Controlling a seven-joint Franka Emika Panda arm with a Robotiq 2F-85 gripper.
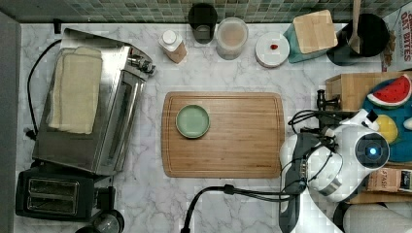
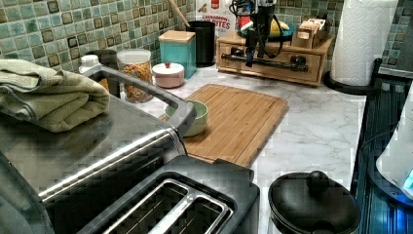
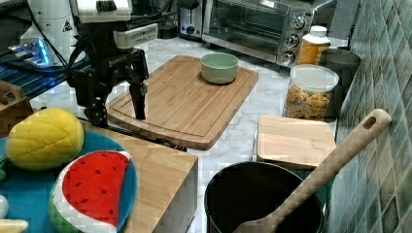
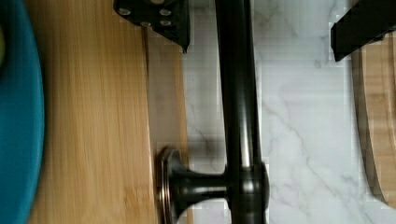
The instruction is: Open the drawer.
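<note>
The drawer (image 2: 272, 66) is sitting closed in the front of the wooden box (image 3: 160, 179), its black bar handle (image 4: 238, 93) running across the front. The end effector (image 3: 119, 114) is hanging over that handle with its fingers (image 4: 154, 18) apart, one on each side of the bar, so the grasp step appears to be in hand. Next it needs to close on the bar, then pull straight away from the box, toward the cutting board (image 1: 223, 136) on the bench (image 1: 223, 73). In the top view the arm is covering the drawer front.
</note>
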